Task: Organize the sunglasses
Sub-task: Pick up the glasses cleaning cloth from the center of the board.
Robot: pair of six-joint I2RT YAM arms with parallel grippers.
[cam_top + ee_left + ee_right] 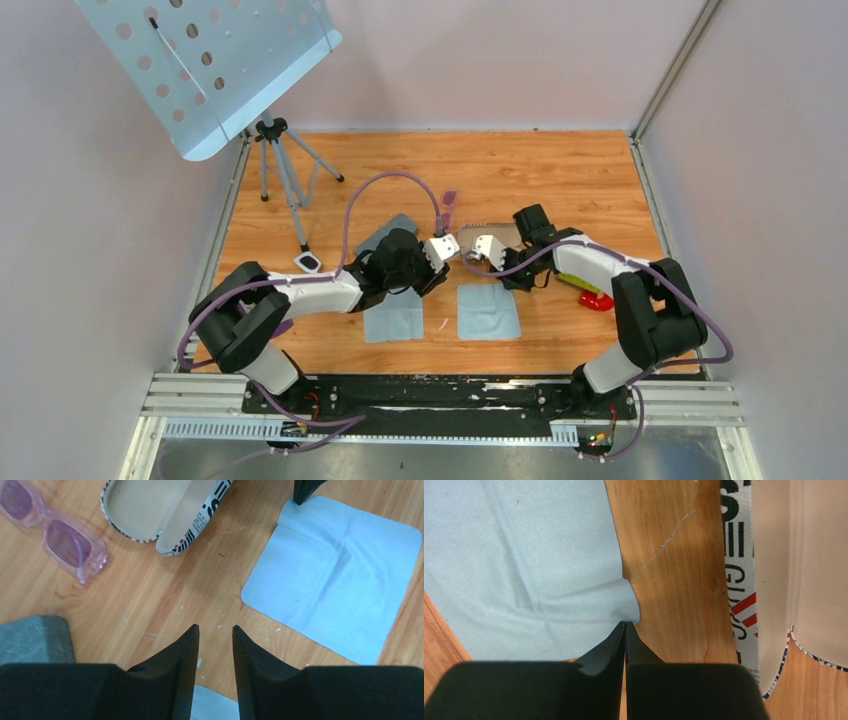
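We see the sunglasses (55, 535), long axis running ten to four, lying on the table (150, 605) beside the open case (145, 505) at ten o'clock from our nearer left gripper (215, 630), jaws slightly parted and empty; our right gripper (625, 626) is pressed together

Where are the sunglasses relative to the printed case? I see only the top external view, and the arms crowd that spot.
Observer: The sunglasses lie on the tabletop beside the open glasses case, not touching it.
Operator: Anything inside the case?
Observer: What shows of its beige inside is bare; part of it runs out of view.
Operator: Is the left end effector holding anything?
Observer: No. The left end effector is open over bare wood, nothing between its fingers.
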